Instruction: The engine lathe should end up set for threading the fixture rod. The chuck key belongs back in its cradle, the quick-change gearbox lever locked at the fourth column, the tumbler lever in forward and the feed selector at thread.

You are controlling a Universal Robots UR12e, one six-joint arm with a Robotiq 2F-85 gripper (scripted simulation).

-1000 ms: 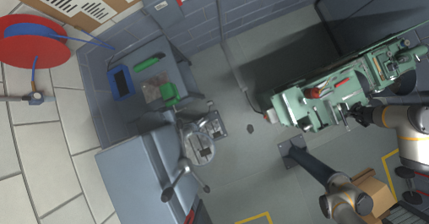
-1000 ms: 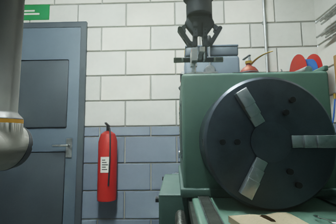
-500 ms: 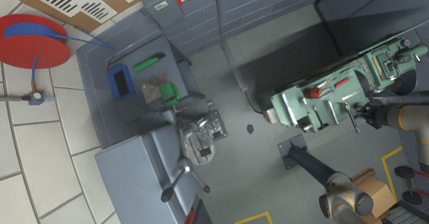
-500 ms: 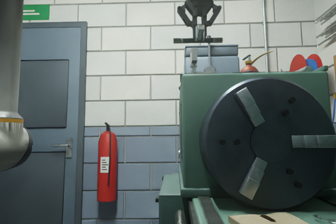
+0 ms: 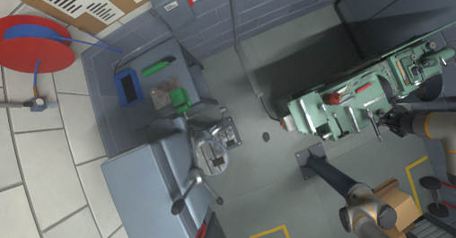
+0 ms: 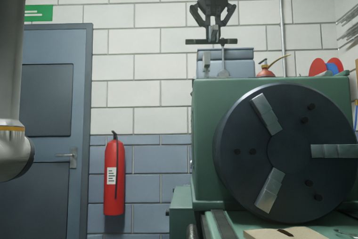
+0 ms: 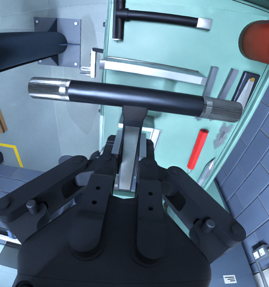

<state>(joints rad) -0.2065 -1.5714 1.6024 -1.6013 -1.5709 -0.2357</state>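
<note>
Above the green lathe headstock [image 6: 271, 132], my gripper [image 6: 213, 35] is closed on the chuck key [image 6: 211, 41] and holds it clear of the machine. The key is a T-shaped tool with a black crossbar [image 7: 135, 97] and knurled steel ends. Its shank runs back between my fingers [image 7: 130, 158]. From the side camera the key [image 5: 373, 124] hangs at the front edge of the headstock top. The three-jaw chuck [image 6: 289, 152] faces the second side camera, with no key in it. The cradle and the levers are not clear to me.
A red oil can [image 6: 266, 70] stands on the headstock top. Another T-handled tool [image 7: 156, 18], a steel bar [image 7: 154, 71] and a red marker [image 7: 197, 148] lie on that top. A fire extinguisher [image 6: 114, 175] hangs on the wall by a door [image 6: 43, 132]. The arm's base [image 5: 314, 160] is beside the lathe.
</note>
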